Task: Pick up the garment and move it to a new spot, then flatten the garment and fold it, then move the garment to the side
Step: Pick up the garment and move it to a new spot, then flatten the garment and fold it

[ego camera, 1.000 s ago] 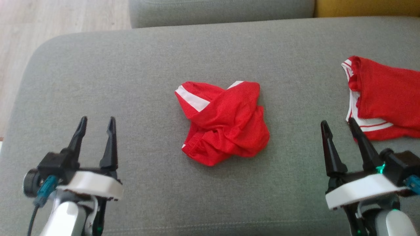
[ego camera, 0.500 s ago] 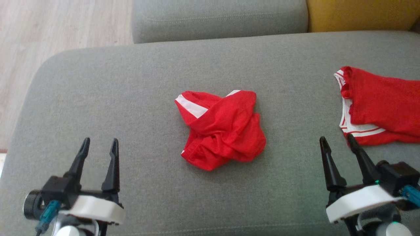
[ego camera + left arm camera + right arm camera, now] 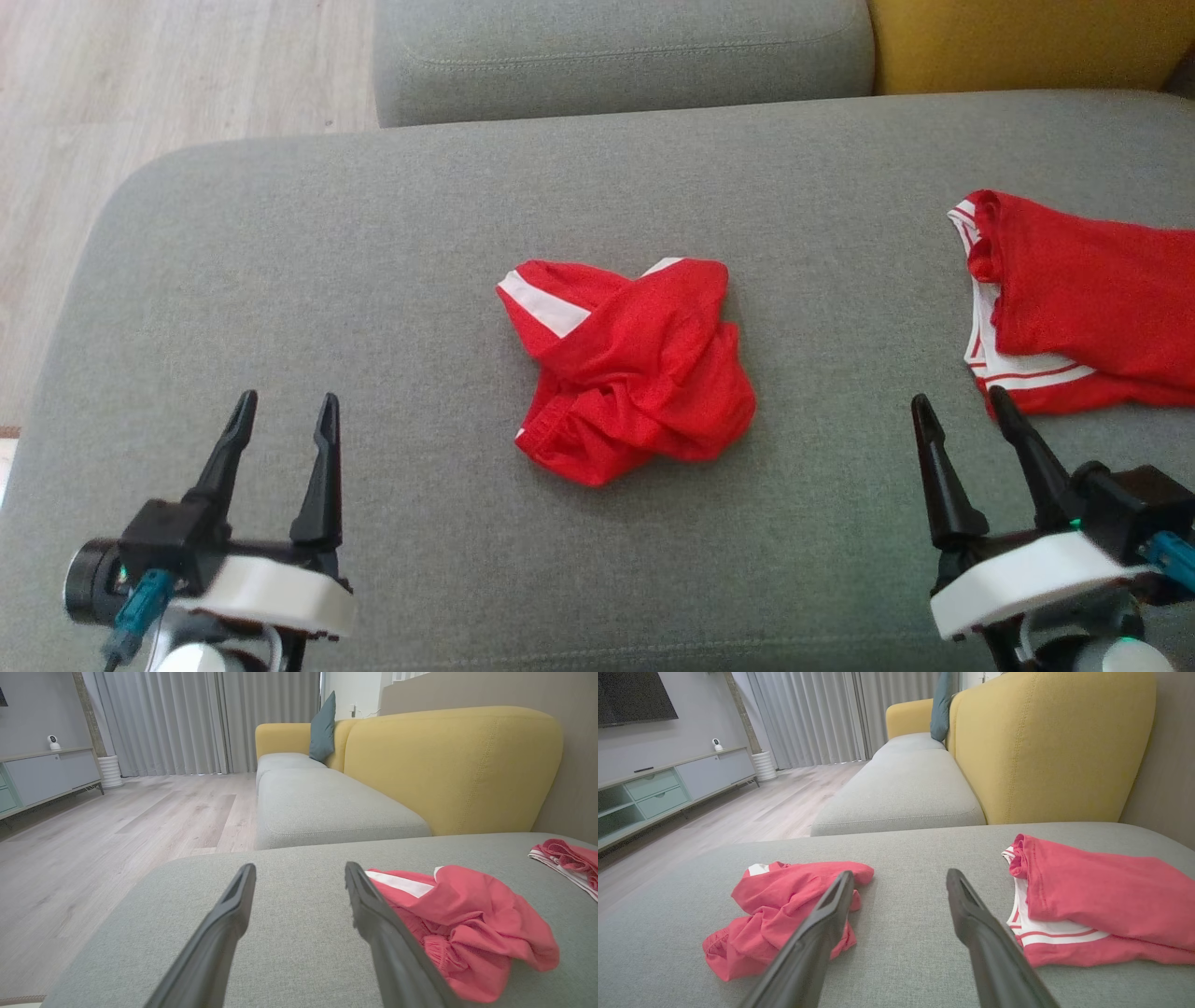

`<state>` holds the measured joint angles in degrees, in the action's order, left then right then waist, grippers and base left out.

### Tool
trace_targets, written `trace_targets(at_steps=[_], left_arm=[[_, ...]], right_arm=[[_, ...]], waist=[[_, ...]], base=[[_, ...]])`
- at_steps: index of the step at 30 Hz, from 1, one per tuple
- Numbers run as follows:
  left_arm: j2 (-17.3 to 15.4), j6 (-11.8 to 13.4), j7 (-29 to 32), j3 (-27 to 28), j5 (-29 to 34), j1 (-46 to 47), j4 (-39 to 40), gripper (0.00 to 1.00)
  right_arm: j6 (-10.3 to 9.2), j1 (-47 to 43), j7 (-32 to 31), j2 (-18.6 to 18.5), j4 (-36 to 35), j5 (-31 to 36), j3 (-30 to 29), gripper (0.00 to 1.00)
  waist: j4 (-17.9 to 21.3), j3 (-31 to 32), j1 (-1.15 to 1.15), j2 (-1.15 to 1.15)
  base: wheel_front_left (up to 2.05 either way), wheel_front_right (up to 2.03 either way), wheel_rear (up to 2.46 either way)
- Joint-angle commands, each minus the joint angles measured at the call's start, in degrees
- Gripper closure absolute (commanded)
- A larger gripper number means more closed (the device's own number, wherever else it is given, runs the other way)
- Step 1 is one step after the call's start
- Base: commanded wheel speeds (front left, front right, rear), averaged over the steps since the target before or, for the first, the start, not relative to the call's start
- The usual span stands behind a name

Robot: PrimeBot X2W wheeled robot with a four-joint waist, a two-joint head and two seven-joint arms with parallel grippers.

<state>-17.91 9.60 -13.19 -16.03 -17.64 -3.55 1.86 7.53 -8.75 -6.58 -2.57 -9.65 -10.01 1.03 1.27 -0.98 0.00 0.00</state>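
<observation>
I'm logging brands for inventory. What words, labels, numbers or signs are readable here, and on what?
None. The crumpled red garment with white stripes and the second red garment with white trim show no print or tag; the grey fabric sofa seat bears no label.

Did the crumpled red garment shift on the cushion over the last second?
No. The crumpled garment keeps its spacing from the folded garment beside it; the whole head view slid down, so the camera moved.

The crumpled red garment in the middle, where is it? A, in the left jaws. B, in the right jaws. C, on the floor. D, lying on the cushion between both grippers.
D: the crumpled red garment lies on the grey cushion between the left gripper and the right gripper, both open.
</observation>
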Motion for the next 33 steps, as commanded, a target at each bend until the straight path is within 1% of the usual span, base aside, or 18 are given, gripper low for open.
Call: trace_targets(at_steps=[1,15,20,24,26,29,33], left_arm=[[-1.5,0.3,-0.1,2.1,0.1,2.2,2.1,0.0],[-1.6,0.5,-0.3,1.8,-0.2,3.3,2.3,0.0],[-1.4,0.5,-0.4,1.5,0.1,5.0,2.7,0.0],[-1.1,-0.2,-0.8,1.1,0.2,7.3,2.4,0.0],[-0.8,-0.7,-1.0,0.8,0.3,8.5,2.2,0.0],[-0.1,-1.5,-1.3,0.2,0.7,10.2,1.5,0.0],[0.9,-2.3,-1.6,-0.2,1.0,11.9,0.5,0.0]], right_arm=[[-0.04,1.7,0.1,-0.3,-2.4,-0.1,1.1,0.0],[-0.04,2.7,0.2,-0.3,-2.7,0.2,1.0,0.0],[-0.04,6.6,-0.9,-0.3,-0.8,1.3,4.4,0.0],[-0.04,11.5,-1.6,-0.3,3.9,0.7,8.2,0.0],[-0.04,14.3,-2.4,-0.3,7.6,0.0,9.6,0.0],[-0.04,19.1,-2.9,-0.3,13.9,-0.5,10.6,0.0],[-0.04,24.4,-2.9,-0.3,22.0,-1.2,10.2,0.0]], waist=[[0.0,-0.1,0.0,0.0],[-0.9,-1.6,0.0,0.0],[-2.2,-3.9,0.0,0.0],[-4.1,-6.3,0.0,0.0],[-5.0,-7.5,0.0,0.0],[-6.6,-8.7,0.0,0.0],[-8.5,-9.9,0.0,0.0]], base=[[0.0,0.0,0.0],[0.0,0.0,0.0],[0.0,0.0,0.0],[0.0,0.0,0.0],[0.0,0.0,0.0],[0.0,0.0,0.0],[0.0,0.0,0.0]])
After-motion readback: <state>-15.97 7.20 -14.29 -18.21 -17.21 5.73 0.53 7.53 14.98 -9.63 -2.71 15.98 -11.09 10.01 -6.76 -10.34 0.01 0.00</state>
